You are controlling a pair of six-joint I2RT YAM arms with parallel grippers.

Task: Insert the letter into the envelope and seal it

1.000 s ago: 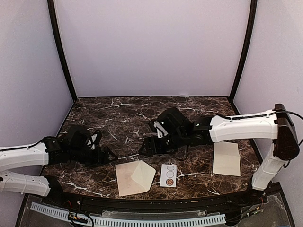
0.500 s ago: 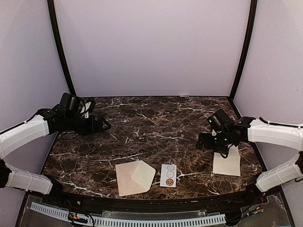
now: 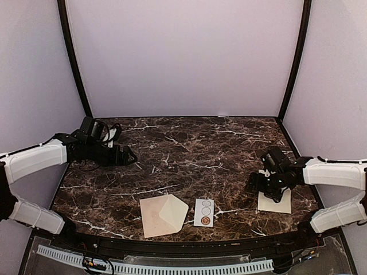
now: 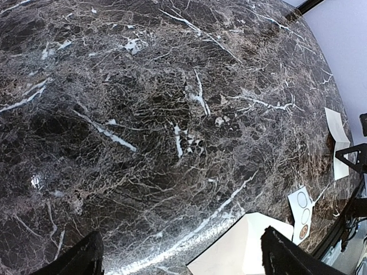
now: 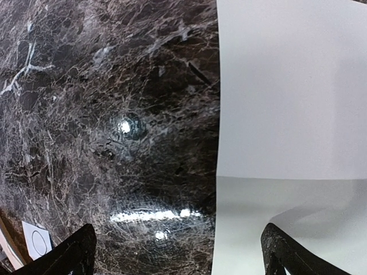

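Note:
The pinkish-tan envelope point(image 3: 163, 215) lies at the front centre with its triangular flap open, pointing right; it also shows in the left wrist view point(image 4: 246, 252). The cream creased letter point(image 3: 276, 201) lies flat at the front right, and in the right wrist view point(image 5: 287, 114). My right gripper point(image 3: 254, 184) is open and empty, low over the letter's left edge; in its wrist view point(image 5: 180, 255) one finger is over marble and the other over the paper. My left gripper point(image 3: 131, 156) is open and empty at the far left, well away from the envelope point(image 4: 180, 260).
A small white card printed with circles point(image 3: 204, 212) lies between envelope and letter, also seen in the left wrist view point(image 4: 302, 213). The dark marble table point(image 3: 189, 149) has walls at the back and sides and a curved front rim.
The right arm has pulled back from the table's centre to the right and dropped over the letter's left edge. The left arm has swung from the front left to the back left.

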